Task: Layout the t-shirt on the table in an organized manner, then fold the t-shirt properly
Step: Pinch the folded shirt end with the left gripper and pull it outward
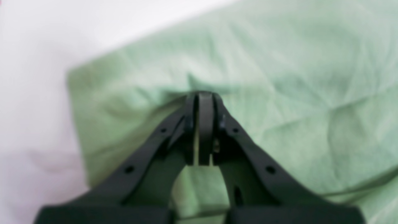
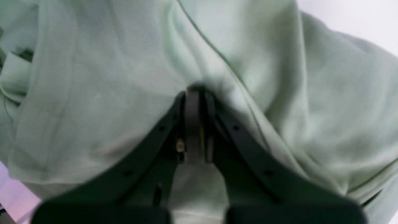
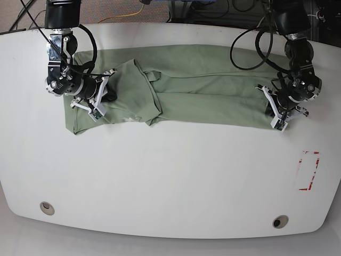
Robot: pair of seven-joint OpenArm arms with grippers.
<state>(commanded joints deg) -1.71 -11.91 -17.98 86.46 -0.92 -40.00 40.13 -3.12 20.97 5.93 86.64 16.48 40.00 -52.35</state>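
Two hands (image 1: 205, 96) (image 2: 192, 91) pinch one t-shirt (image 3: 213, 85).

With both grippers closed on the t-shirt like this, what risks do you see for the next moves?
1. The right gripper pinches a bunched, layered part of the t-shirt; pulling may drag extra layers and keep the folded-over flap tangled.
2. The left gripper holds close to the cloth's edge, so its grip might slip under tension.
3. The shirt lies near the far edge of the table; an uneven pull could skew it or carry it over.
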